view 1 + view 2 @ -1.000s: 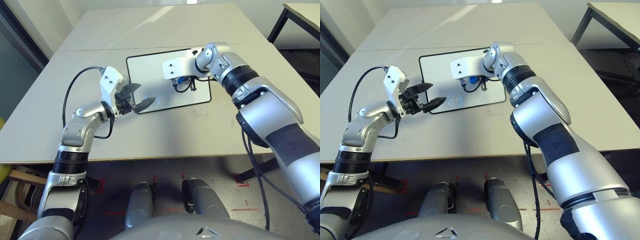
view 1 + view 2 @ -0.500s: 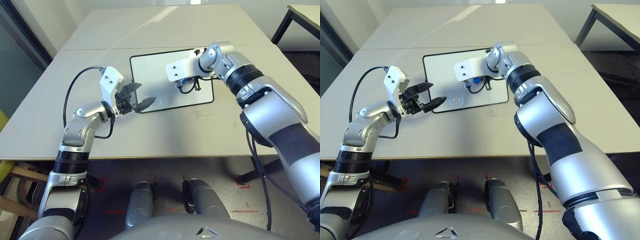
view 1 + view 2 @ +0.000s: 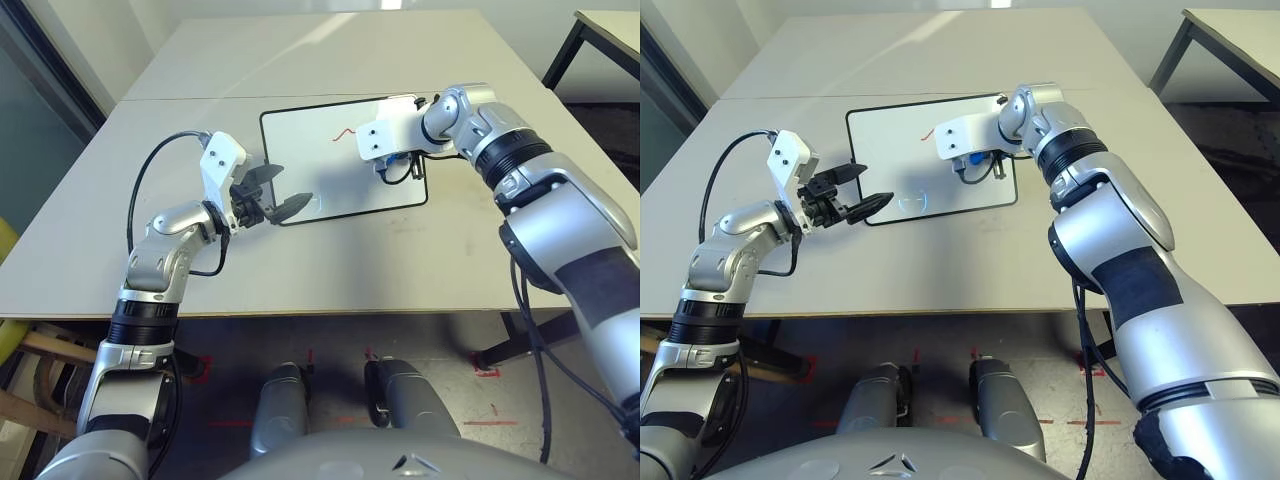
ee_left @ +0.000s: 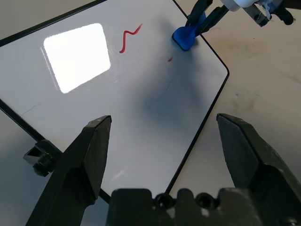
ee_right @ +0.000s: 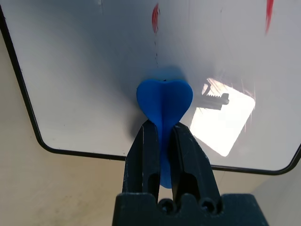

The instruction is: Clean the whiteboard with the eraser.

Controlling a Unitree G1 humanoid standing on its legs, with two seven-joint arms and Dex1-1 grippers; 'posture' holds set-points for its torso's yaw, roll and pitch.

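The whiteboard (image 3: 320, 170) lies flat on the table, black-framed, with a red squiggle (image 3: 345, 132) near its far edge and a small red mark (image 4: 170, 59) beside the eraser. My right gripper (image 5: 162, 129) is shut on the blue eraser (image 5: 164, 101), pressing it onto the board close to the right-hand edge. In the head view the eraser (image 3: 975, 157) peeks out under the white wrist block. My left gripper (image 3: 275, 192) hangs open over the board's near left corner, holding nothing.
The board rests on a beige table (image 3: 330, 260) whose front edge runs just ahead of the robot. A second table (image 3: 610, 25) stands at the far right. A black cable (image 3: 140, 190) loops off my left forearm.
My right gripper has slid the eraser to the right across the board, uncovering the red squiggle. My left arm has stayed still.
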